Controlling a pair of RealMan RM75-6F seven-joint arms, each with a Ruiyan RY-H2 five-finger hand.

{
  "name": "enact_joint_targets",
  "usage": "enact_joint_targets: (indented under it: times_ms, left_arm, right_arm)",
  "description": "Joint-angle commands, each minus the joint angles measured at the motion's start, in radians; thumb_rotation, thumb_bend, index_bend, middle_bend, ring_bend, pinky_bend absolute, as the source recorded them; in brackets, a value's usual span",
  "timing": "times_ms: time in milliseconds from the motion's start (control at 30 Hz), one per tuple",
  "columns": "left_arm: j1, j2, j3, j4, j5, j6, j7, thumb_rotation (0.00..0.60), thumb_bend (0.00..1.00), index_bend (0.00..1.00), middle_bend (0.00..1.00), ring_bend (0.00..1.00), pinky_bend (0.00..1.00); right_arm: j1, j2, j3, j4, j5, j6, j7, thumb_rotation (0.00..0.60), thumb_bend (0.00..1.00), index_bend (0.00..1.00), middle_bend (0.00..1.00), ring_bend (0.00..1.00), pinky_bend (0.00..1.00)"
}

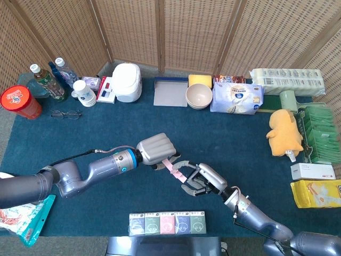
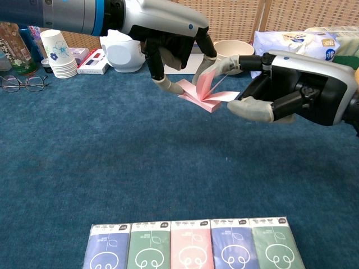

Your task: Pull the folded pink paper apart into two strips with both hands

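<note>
Left hand (image 2: 168,42) pinching folded pink paper (image 2: 203,92) aloft above the blue cloth; right hand (image 2: 291,84) touching its fanned flap. Keep left pinch firm, close the right, draw straight apart, slowly, no twisting

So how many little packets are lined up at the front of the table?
5 tissue packets in one row: blue, green, pink, blue, green, left to right. The frame crops their lower edges.

The folded paper (image 2: 203,92) hung above the counter (image 2: 112,168) between my left hand (image 2: 168,39) and right hand (image 2: 297,92)
</note>
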Motion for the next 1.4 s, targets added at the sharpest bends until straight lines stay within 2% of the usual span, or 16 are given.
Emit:
enact_joint_targets:
  times_ms: [33,300,733,1200,1400]
  left_arm:
    - [0.000,0.000,0.000,0.000,0.002,0.003,-0.004,0.600,0.46,0.70,1.00,1.00,0.95]
    - [0.000,-0.003,0.002,0.006,0.007,0.005,-0.014,0.600,0.46,0.70,1.00,1.00,0.95]
    - [0.000,-0.005,0.006,0.013,0.013,0.008,-0.030,0.600,0.46,0.70,1.00,1.00,0.95]
    - [-0.009,-0.018,0.002,0.021,0.008,-0.001,-0.045,0.600,0.46,0.70,1.00,1.00,0.95]
    - [-0.013,-0.023,0.000,0.020,0.006,-0.005,-0.043,0.600,0.46,0.70,1.00,1.00,0.95]
  right_arm:
    - [-0.001,0.000,0.000,0.001,0.001,0.002,-0.001,0.600,0.42,0.28,1.00,1.00,1.00]
    - [-0.001,0.000,0.000,0.005,0.002,0.003,0.003,0.600,0.44,0.29,1.00,1.00,1.00]
    - [0.002,-0.009,0.008,0.011,0.011,-0.002,-0.007,0.600,0.59,0.27,1.00,1.00,1.00]
    - [0.006,-0.019,0.015,0.007,0.024,-0.013,-0.028,0.600,0.59,0.27,1.00,1.00,1.00]
    - [0.005,-0.022,0.019,0.007,0.033,-0.016,-0.036,0.600,0.59,0.31,1.00,1.00,1.00]
